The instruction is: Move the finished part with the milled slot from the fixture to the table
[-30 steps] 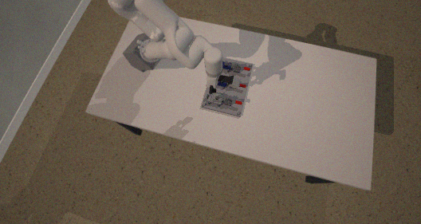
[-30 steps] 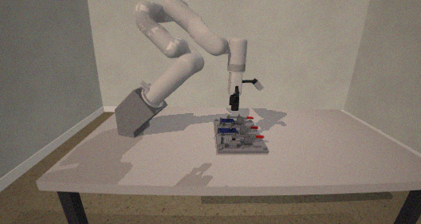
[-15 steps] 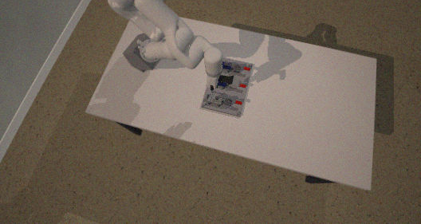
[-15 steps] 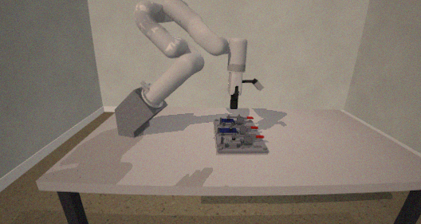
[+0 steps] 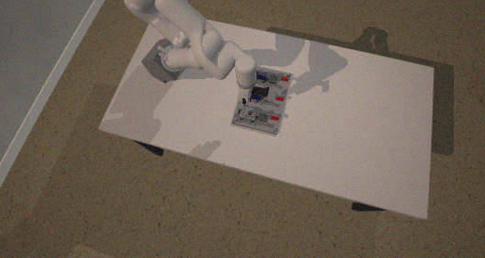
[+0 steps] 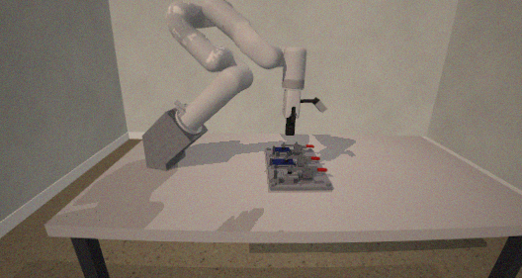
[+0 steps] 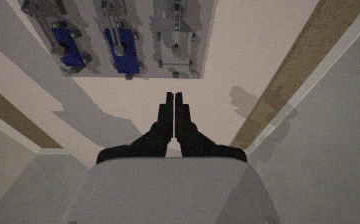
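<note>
A grey fixture plate (image 5: 271, 129) (image 6: 302, 186) (image 7: 146, 70) sits mid-table with three nests in a row. Two blue blanks (image 7: 66, 46) (image 7: 124, 50) (image 5: 262, 75) (image 6: 280, 155) lie in two of the nests. The plain grey finished part (image 7: 176, 32) (image 5: 253, 117) (image 6: 289, 174) lies in the third nest, the one nearest the exterior camera. Each nest has a clamp with a red handle (image 5: 285, 79) (image 5: 275, 117) (image 6: 321, 169). My gripper (image 7: 174, 102) (image 6: 290, 132) (image 5: 259, 93) is shut, fingers pressed together with nothing between them. It hangs well above the fixture's left side.
The arm's grey base block (image 5: 156, 64) (image 6: 163, 139) stands at the table's far left corner. The white table (image 5: 358, 136) (image 6: 405, 191) stretches wide to the right of the fixture. The floor is brown carpet.
</note>
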Robot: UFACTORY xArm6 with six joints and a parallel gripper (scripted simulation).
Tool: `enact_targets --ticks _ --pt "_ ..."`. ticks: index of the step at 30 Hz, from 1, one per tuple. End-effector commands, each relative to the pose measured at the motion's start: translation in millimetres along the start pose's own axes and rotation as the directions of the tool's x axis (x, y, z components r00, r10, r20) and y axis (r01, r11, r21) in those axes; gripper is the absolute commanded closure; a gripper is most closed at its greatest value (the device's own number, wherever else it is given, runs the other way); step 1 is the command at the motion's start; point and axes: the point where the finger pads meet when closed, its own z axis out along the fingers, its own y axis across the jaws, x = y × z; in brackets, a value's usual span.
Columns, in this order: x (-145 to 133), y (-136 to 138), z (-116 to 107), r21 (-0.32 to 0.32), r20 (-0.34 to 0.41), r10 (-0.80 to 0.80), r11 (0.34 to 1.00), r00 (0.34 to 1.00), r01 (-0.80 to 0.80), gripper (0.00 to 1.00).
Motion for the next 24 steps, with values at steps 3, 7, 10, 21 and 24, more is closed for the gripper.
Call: enact_targets --ticks 3,7,10,21,24 --pt "1.1 0.3 -1.1 -0.001 -0.003 0.000 1.000 1.000 0.000 1.00" --pt "1.1 0.3 -1.1 -0.001 -0.003 0.000 1.000 1.000 0.000 1.00" --pt "1.1 0.3 -1.1 -0.001 -0.003 0.000 1.000 1.000 0.000 0.00" --pt "1.1 0.3 -1.1 -0.001 -0.003 0.000 1.000 1.000 0.000 0.00" --pt "1.1 0.3 -1.1 -0.001 -0.003 0.000 1.000 1.000 0.000 0.00"
